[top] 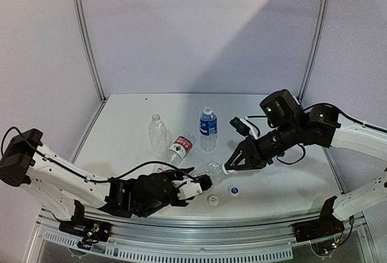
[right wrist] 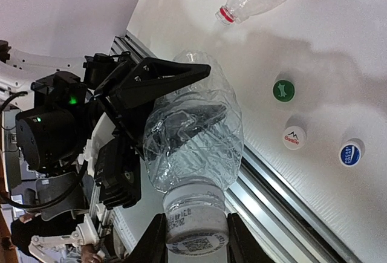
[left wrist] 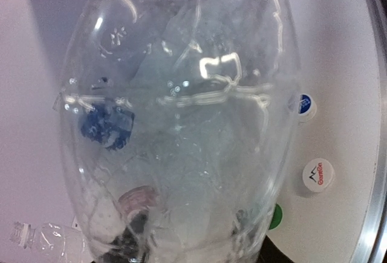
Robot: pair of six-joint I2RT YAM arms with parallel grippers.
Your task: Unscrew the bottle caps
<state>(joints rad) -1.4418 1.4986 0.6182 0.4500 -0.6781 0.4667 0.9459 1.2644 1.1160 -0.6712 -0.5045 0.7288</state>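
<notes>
You have the left gripper (top: 202, 182) half-spread, clamping the unlabelled bottle (top: 213, 168) at 6 o'clock from the blue-label bottle (top: 208, 127); your right gripper (top: 228, 168) pinches its pale cap (right wrist: 195, 225) tight.

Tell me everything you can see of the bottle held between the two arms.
The bottle is small, clear, thin crinkled plastic, with no label and dented walls. It is held tilted, cap end higher, near the front of the table. The left gripper clamps its body; the right gripper is shut on its pale cap, which is on.
</notes>
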